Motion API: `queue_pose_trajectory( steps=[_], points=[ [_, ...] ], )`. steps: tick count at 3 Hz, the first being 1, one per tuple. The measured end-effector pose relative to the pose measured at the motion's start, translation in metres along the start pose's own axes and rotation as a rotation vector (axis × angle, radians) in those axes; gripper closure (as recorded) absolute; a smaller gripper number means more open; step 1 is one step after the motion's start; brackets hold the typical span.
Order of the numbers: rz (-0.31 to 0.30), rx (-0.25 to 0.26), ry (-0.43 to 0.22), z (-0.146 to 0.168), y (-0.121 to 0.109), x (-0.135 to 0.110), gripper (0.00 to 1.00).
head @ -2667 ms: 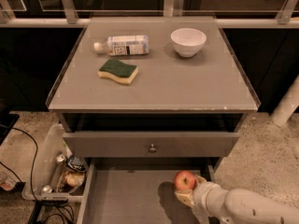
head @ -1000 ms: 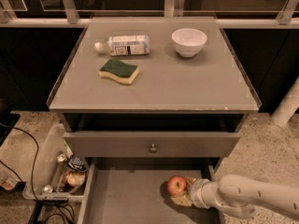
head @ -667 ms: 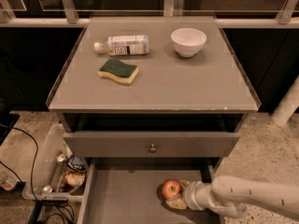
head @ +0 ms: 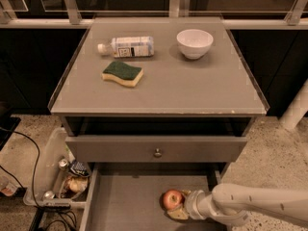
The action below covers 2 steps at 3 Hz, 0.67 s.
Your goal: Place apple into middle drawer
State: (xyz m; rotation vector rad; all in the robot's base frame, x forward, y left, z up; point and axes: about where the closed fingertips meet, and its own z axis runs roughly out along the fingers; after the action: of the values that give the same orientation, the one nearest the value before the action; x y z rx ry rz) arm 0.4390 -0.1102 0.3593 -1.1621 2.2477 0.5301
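Middle drawer (head: 125,201) pulled out at bottom of frame: flat grey floor, low side walls. Apple (head: 172,199) inside it, right of centre, red with a yellowish patch, low over the floor; contact with the floor not clear.

Hand (head: 179,204) reaches in from the right, down inside the drawer and opening around the apple. One tan finger (head: 178,214) lies along the fruit's near, lower side; the other sits behind its upper right. White arm (head: 260,205) runs off the right edge, passing over the drawer's right wall.

Above, the upper drawer (head: 120,149) shows its grey front panel with a small round knob (head: 157,153), drawn out a little from the cabinet.

On the surface (head: 192,88): bottle (head: 127,46) on its side at back left, cap pointing left. White bowl (head: 194,43) upright at back right, well apart from the bottle. Green and yellow sponge (head: 122,73) flat, just in front of the bottle.

Floor, left of cabinet: clear bin (head: 45,165) with mixed small items, black cable (head: 34,150) looping beside it.
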Motion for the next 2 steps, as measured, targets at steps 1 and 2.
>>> queue_pose_trajectory(
  steps=[1,2],
  points=[
    [0.000,0.000,0.000,0.0000,0.0000,0.0000,0.58],
    [0.000,0.000,0.000,0.0000,0.0000,0.0000,0.36]
  ],
)
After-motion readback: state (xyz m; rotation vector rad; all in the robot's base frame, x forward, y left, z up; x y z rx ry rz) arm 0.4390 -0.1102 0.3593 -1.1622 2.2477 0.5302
